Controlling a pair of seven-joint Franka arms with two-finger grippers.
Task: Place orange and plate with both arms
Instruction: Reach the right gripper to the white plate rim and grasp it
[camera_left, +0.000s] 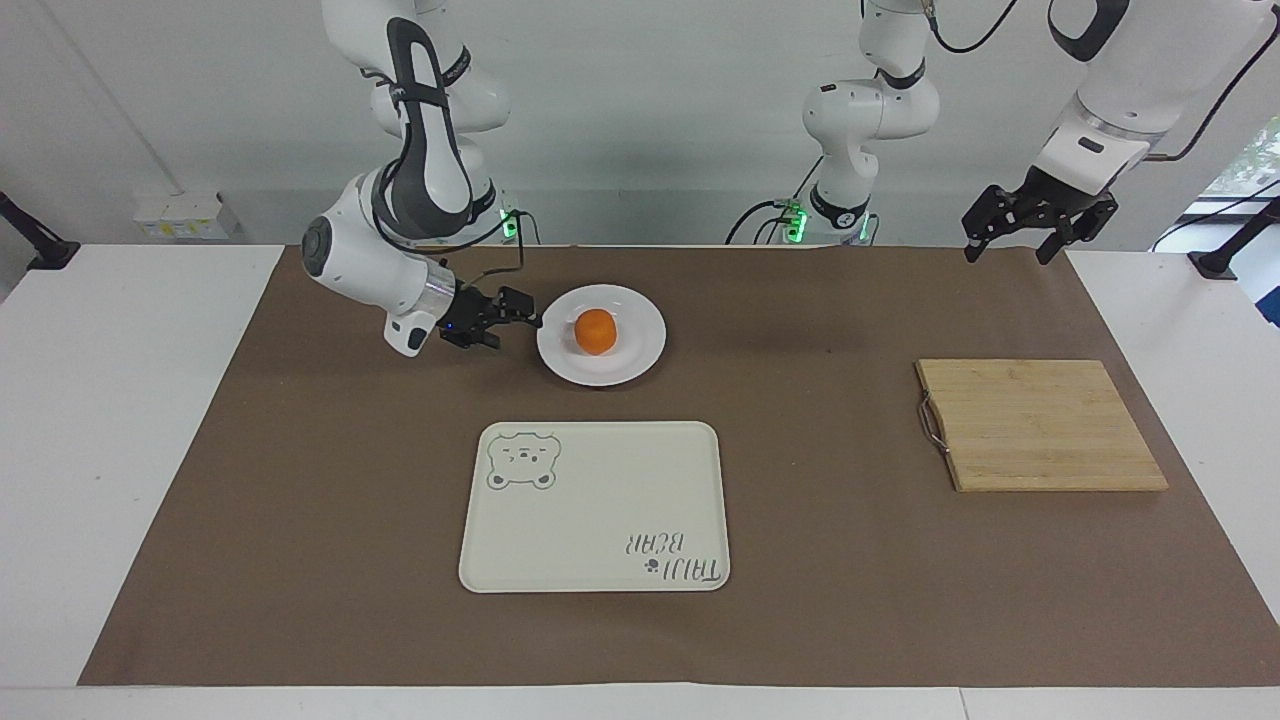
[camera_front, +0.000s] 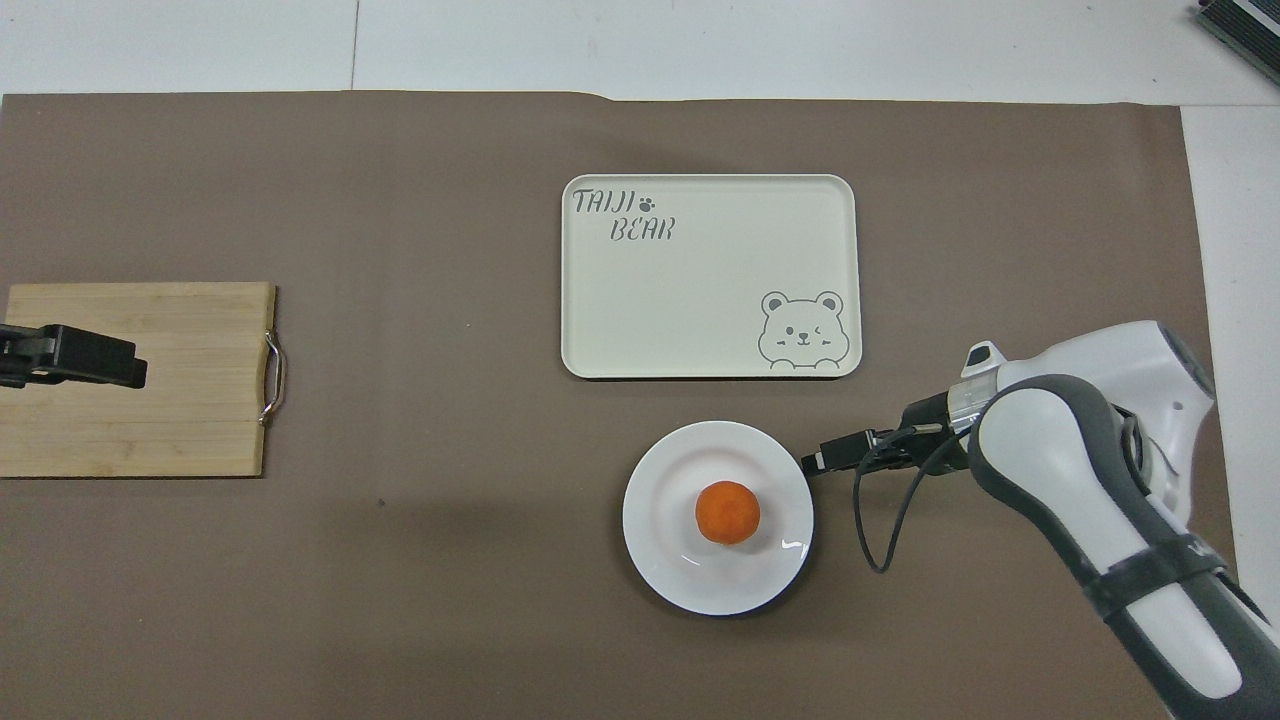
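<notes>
1. The plate lies flat on the brown mat, nearer to the robots than the cream tray and toward the right arm's end of the table; it is round, so it has no long axis and points no particular way
2. The orange sits near the middle of the plate, a round fruit with no clear long axis; which way its stem end faces cannot be told
3. The right gripper is low over the mat, just beside the plate's rim on the side toward the right arm's end, its fingers pointing steeply down, tilted toward the plate, and spread apart, holding nothing; whether a fingertip touches the rim cannot be told
4. The left gripper hangs high above the mat's edge at the left arm's end, jaws released and empty; that arm waits
5. The wooden cutting board lies flat toward the left arm's end, well apart from the plate, its metal handle on the edge facing the tray
</notes>
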